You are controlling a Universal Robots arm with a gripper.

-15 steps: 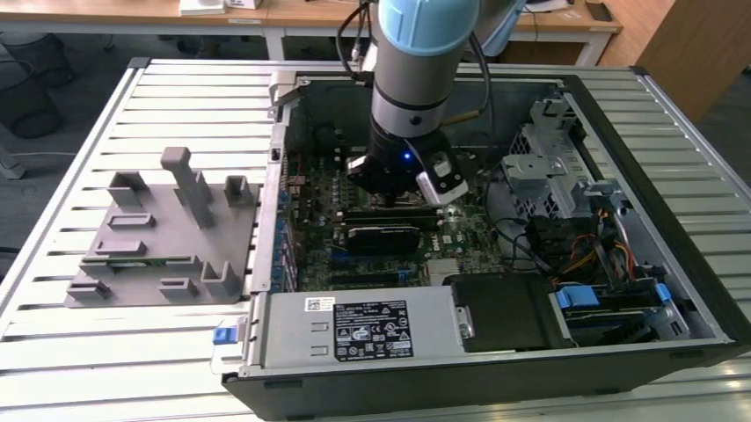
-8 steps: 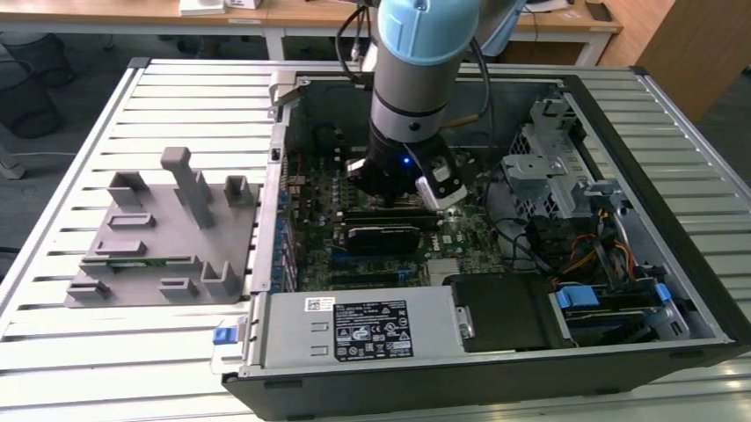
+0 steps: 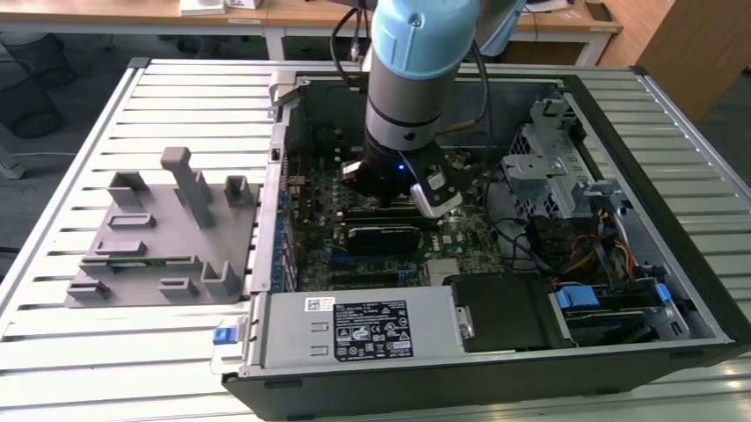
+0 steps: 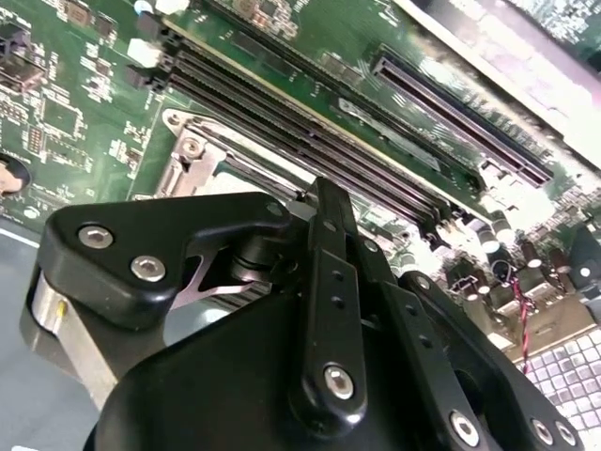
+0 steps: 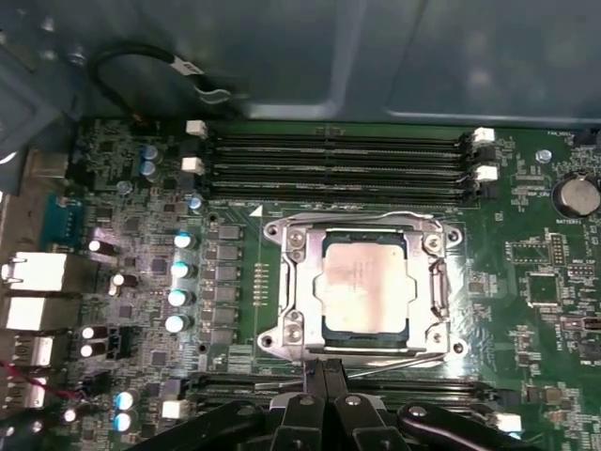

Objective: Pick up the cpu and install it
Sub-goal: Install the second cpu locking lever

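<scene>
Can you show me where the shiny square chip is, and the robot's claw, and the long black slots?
cpu (image 5: pixel 364 284), first wrist view, middle of its silvery top, in the socket frame.
gripper (image 5: pixel 324 368), first wrist view, between its fingertips.
memory slots (image 5: pixel 338 169), first wrist view, middle of the black rows.

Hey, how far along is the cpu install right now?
Done, by the look of it: in the first wrist view the cpu lies flat inside the socket frame on the motherboard. In hand: nothing visibly held; the gripper sits just beside the socket. Left: the pictures cannot settle whether the cpu is fully seated, or whether the frame is clamped.
</scene>
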